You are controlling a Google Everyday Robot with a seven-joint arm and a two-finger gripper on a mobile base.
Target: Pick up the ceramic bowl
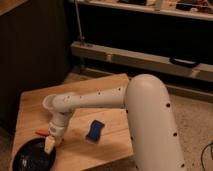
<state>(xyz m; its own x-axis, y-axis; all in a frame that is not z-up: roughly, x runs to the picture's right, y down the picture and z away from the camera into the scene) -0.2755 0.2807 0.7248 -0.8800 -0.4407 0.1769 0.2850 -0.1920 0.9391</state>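
claw [49, 145] at ceramic bowl [31, 158] rim, table [112, 145] corner

Your ceramic bowl [31, 157] sits at the near left corner of the wooden surface [75, 107], upright with its open mouth facing up. You see a wide, shallow, round dish, glossy black, with faint pale speckles scattered across the inside. Its near and left edges run close to the surface's corner, and the lower part is cut off by the bottom of the view. The hand [50, 146] reaches down at the bowl's far right rim, with its pale tip over that edge.
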